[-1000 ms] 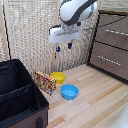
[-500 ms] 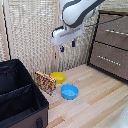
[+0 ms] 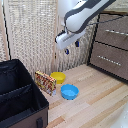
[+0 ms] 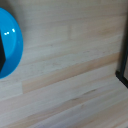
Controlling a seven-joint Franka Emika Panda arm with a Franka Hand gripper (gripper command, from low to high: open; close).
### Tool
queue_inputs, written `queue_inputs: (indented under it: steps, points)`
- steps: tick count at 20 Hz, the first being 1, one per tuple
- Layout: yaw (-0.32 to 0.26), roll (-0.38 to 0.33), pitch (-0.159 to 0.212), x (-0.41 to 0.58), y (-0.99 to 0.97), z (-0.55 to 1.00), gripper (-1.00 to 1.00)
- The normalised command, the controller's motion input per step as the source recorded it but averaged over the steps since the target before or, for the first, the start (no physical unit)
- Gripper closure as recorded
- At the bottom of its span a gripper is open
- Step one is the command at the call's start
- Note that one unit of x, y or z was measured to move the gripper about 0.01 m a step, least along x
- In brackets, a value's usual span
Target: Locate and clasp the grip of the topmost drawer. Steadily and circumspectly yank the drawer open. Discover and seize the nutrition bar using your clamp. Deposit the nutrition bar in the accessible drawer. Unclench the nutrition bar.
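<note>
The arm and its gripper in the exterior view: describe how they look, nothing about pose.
The arm is bulky, with smooth white rounded shells and a grey band at a joint. It ends in a white block carrying the small dark gripper, whose short fingers are tipped blue. A dark cable can be made out, but no markings.

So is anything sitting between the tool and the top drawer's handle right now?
Nothing visible does. The tool hangs in open air towards the exterior view's left of the dresser, and the topmost drawer with its silver bar handle is shut, with clear space between. The bowls and the nutrition bar lie low on the floor.
</note>
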Motion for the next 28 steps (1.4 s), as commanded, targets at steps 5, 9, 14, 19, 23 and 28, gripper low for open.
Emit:
queue_inputs:
  steps: [5,9,14,19,23,28]
  points:
    - [0.086,-0.304,0.030,0.171,0.00,0.22,-1.00]
    - [0.090,-0.268,0.000,0.261,0.00,0.40,-1.00]
    - [0.095,-0.245,0.001,0.279,0.00,0.48,-1.00]
    - [0.035,-0.316,0.021,0.297,0.00,0.29,-1.00]
    - [-0.025,-0.366,0.048,0.345,0.00,0.19,-1.00]
    - [-0.093,-0.337,0.060,0.325,0.01,0.28,-1.00]
